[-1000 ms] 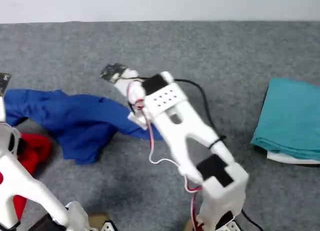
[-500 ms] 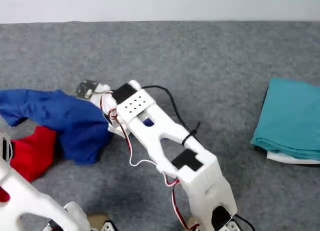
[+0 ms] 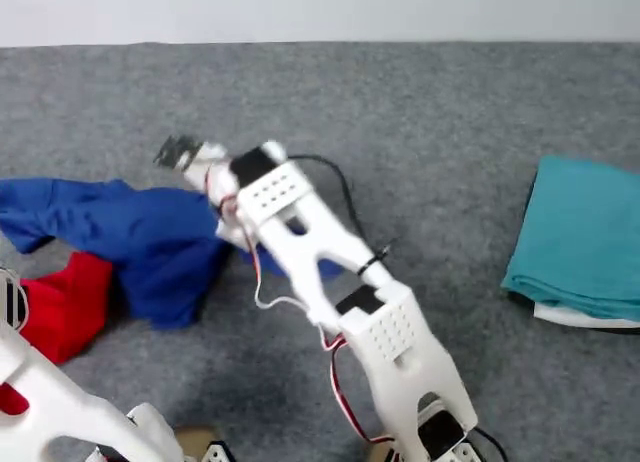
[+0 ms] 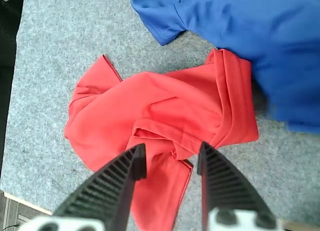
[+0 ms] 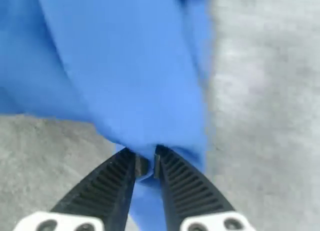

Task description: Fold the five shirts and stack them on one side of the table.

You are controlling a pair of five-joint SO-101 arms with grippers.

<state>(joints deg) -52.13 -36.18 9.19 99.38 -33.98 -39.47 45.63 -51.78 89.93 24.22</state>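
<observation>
Right wrist view: right claw (image 5: 145,161) pinches the limp blue shirt (image 5: 125,66) at the worktop's (image 3: 420,112) nine o'clock; left claw (image 4: 170,158) gapes above red shirt (image 4: 160,106). Hems should grip best.

No text, label, brand or number is coming through readable anywhere: nothing legible is showing on the blue shirt (image 3: 140,247), the red shirt (image 4: 165,106) or the folded teal shirt (image 3: 585,237).

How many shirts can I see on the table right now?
4: a blue shirt and a red shirt lie crumpled, touching, at the high view's left; a folded teal shirt sits on a white shirt at its right. More may be hidden under that stack.
</observation>
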